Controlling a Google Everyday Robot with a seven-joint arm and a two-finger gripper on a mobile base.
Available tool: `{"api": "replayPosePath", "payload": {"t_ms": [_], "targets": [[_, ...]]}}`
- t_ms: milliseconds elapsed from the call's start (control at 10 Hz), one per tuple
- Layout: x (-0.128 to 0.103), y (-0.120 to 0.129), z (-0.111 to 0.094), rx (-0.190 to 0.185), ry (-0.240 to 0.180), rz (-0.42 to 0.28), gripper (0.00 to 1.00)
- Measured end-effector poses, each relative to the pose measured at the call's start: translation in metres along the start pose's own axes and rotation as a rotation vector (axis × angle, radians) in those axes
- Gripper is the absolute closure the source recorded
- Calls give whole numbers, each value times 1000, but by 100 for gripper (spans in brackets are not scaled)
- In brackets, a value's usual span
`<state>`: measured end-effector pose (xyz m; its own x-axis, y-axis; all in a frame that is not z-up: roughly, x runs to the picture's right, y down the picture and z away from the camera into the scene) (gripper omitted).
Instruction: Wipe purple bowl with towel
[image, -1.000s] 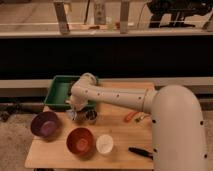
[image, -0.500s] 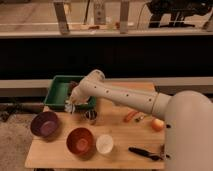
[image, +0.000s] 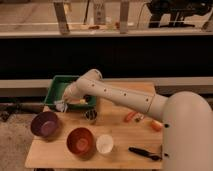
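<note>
The purple bowl (image: 45, 124) sits upright at the left end of the wooden table (image: 117, 147), with nothing in it that can be made out. Just up and to its right, the gripper (image: 62, 105) hangs over the near left corner of the green bin (image: 56, 87), above the bowl's far rim and apart from it. A pale scrap shows at the tip, possibly the towel; whether it is gripped cannot be told. The step in hand looks like bringing the cloth toward the bowl, wiping not yet begun. The next move would call for lowering down-left into the bowl while staying clear of the red bowl (image: 81, 142) and white cup (image: 104, 144) nearby.
</note>
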<state>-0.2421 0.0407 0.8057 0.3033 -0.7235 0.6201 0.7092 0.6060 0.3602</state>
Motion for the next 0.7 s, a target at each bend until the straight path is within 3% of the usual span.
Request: {"api": "replayPosePath", "payload": {"t_ms": [200,400,600,700], "targets": [[-23,-27,16,22,-68,-98,100],[-45,-40,23,29,-156,-271,100],[-68,-42,30,0,-252,-510,100],[-74,-39,34,-31,-267,-573,100]]}}
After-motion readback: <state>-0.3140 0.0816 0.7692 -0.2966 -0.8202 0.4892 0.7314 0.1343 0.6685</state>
